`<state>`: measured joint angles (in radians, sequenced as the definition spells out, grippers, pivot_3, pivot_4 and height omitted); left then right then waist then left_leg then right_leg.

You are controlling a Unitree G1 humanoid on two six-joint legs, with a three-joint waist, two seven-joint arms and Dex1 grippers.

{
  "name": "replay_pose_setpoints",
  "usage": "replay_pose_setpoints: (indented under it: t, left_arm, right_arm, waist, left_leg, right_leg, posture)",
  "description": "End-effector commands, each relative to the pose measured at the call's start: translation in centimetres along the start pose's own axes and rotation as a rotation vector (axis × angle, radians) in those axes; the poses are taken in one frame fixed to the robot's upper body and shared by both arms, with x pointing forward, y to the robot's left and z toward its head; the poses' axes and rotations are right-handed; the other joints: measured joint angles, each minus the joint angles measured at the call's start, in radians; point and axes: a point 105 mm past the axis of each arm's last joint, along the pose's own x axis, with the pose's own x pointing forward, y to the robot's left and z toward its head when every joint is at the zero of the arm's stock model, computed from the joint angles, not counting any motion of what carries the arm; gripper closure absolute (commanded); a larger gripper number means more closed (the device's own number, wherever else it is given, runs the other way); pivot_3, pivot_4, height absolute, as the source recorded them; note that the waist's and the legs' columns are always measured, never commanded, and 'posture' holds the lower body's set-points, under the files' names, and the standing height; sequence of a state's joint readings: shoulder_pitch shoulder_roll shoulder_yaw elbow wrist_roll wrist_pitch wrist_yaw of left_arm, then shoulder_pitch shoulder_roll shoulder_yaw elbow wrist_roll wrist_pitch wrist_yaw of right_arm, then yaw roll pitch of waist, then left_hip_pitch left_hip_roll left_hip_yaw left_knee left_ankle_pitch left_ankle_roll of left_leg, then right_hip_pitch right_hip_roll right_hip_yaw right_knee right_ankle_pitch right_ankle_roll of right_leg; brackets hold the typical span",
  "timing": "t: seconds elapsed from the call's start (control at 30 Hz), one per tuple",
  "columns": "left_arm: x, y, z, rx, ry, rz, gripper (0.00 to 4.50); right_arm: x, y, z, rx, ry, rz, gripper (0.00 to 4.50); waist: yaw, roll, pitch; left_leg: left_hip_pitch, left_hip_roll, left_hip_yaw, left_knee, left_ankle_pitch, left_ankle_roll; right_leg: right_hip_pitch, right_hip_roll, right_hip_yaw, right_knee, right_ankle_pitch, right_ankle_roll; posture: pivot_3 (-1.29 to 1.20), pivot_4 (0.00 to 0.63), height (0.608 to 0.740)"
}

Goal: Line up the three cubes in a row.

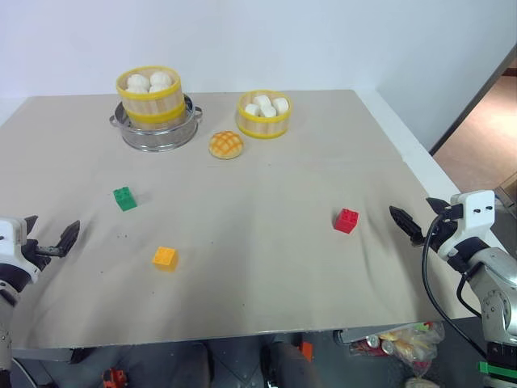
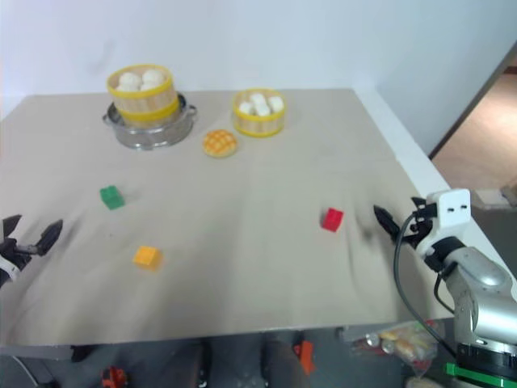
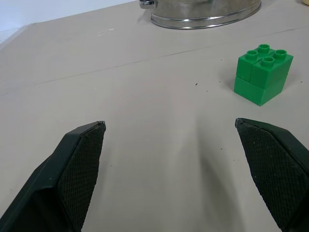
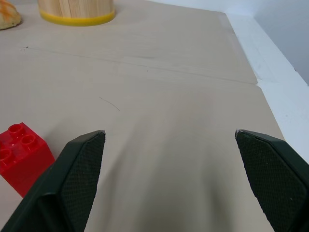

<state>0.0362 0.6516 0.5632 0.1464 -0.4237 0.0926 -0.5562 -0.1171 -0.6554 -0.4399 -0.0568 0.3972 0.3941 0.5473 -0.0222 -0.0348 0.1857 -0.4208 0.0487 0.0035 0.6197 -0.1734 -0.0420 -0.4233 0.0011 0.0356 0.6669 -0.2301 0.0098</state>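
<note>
Three studded cubes lie apart on the beige table [image 1: 266, 267]. The green cube [image 1: 124, 198] is at the left, the orange-yellow cube [image 1: 165, 258] nearer the front left, and the red cube [image 1: 346, 220] at the right. My left gripper [image 1: 52, 230] hovers open at the table's left edge, short of the green cube [image 3: 263, 73], which stands ahead of it and off to one side. My right gripper [image 1: 412, 212] is open at the right edge, just right of the red cube [image 4: 21, 157]. Nothing is between either pair of fingers.
At the back, a bamboo steamer basket of white buns [image 1: 149, 94] sits on a metal pot [image 1: 157, 129]. A second basket [image 1: 263, 113] stands to its right, with a golden pineapple bun [image 1: 226, 145] in front. A white ledge [image 1: 420, 162] borders the table's right side.
</note>
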Motion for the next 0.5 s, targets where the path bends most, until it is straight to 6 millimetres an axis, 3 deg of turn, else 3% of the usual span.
replay_pose_setpoints:
  t: [0.03,0.13,0.23,0.5]
  left_arm:
    - [-0.6,0.1,0.9,0.021,-0.038,-0.024,0.04]
    - [-1.2,-0.6,1.1,-0.045,-0.055,-0.115,0.04]
    - [-1.6,-2.0,1.6,0.027,-0.077,-0.244,0.04]
    - [-1.4,-2.9,1.7,0.028,-0.083,-0.328,0.04]
  right_arm:
    - [-0.1,-0.2,1.7,-0.045,-0.039,0.013,0.0]
    - [-0.1,0.2,2.1,-0.042,-0.033,0.056,0.0]
    - [-0.4,1.5,2.3,-0.039,-0.032,0.16,0.0]
    - [-1.2,4.6,2.1,-0.088,-0.002,0.393,0.0]
  waist:
    - [0.0,0.0,0.0]
    - [-0.002,0.0,0.0]
    - [-0.001,0.0,0.0]
    - [-0.001,0.0,0.0]
  left_leg:
    - [0.0,0.0,0.0,0.0,0.0,0.0]
    - [0.0,0.0,0.002,0.0,0.0,0.0]
    - [0.0,0.0,0.002,0.0,0.0,0.0]
    - [0.0,0.0,0.002,0.0,0.0,0.0]
  right_leg:
    - [0.0,0.0,0.0,0.0,0.0,0.0]
    - [-0.001,0.0,0.002,0.0,0.0,0.0]
    - [-0.001,0.0,0.002,0.0,0.0,0.0]
    - [-0.001,0.0,0.002,0.0,0.0,0.0]
  posture:
    - [0.0,0.15,0.74]
    - [0.0,0.15,0.74]
    - [0.0,0.15,0.74]
    - [0.0,0.15,0.74]
